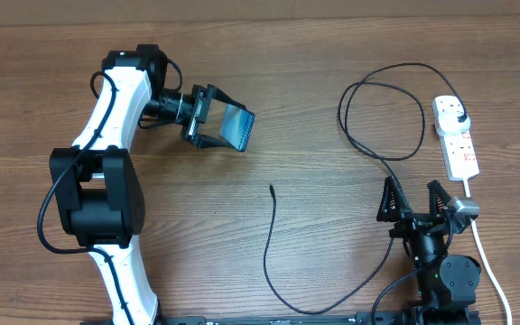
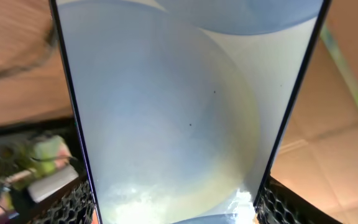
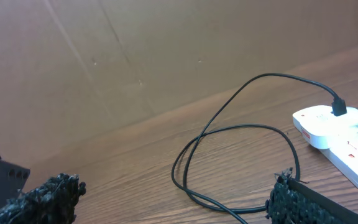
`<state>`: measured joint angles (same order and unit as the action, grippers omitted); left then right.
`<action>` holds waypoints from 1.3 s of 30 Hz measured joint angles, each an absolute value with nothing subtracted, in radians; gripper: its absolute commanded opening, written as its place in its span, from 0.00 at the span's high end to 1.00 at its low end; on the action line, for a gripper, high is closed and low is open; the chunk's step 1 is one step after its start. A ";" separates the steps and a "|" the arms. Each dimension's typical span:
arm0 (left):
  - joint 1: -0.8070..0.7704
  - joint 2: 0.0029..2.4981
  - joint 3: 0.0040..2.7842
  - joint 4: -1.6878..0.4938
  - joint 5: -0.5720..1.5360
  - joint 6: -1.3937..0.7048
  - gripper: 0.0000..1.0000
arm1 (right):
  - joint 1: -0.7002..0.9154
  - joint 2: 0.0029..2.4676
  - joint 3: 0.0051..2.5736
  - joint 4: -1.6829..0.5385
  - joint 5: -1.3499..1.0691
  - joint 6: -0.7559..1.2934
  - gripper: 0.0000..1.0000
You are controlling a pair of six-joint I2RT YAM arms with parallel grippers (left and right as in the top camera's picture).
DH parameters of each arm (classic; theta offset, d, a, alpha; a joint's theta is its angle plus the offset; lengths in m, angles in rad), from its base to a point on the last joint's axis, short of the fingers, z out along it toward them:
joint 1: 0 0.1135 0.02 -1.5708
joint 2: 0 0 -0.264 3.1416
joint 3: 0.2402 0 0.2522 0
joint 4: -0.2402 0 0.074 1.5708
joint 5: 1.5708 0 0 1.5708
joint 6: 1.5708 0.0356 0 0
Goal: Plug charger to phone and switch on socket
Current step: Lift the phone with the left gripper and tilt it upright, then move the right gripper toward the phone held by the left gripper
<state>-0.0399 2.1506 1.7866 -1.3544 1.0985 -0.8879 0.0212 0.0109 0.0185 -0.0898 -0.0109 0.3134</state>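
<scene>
My left gripper (image 1: 217,125) is shut on the phone (image 1: 236,126) and holds it tilted above the table at upper middle-left. In the left wrist view the phone's pale screen (image 2: 185,112) fills the frame between the two fingers. The charger cable (image 1: 385,122) loops at the right; its black plug (image 1: 459,118) sits in the white socket strip (image 1: 456,137), and its free connector tip (image 1: 272,189) lies on the table below the phone. My right gripper (image 1: 414,200) is open and empty, left of the socket strip's near end. The right wrist view shows the cable loop (image 3: 241,162) and socket strip (image 3: 337,134).
The socket strip's white cord (image 1: 487,257) runs down the right side past the right arm's base. The black cable (image 1: 283,289) sweeps along the front edge between the arms. A brown wall (image 3: 135,56) stands behind the table.
</scene>
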 measured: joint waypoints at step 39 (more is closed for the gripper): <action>-0.040 2.151 1.787 -1.372 0.623 -0.892 0.96 | 0.021 0.013 0.140 -0.147 -0.187 0.373 0.00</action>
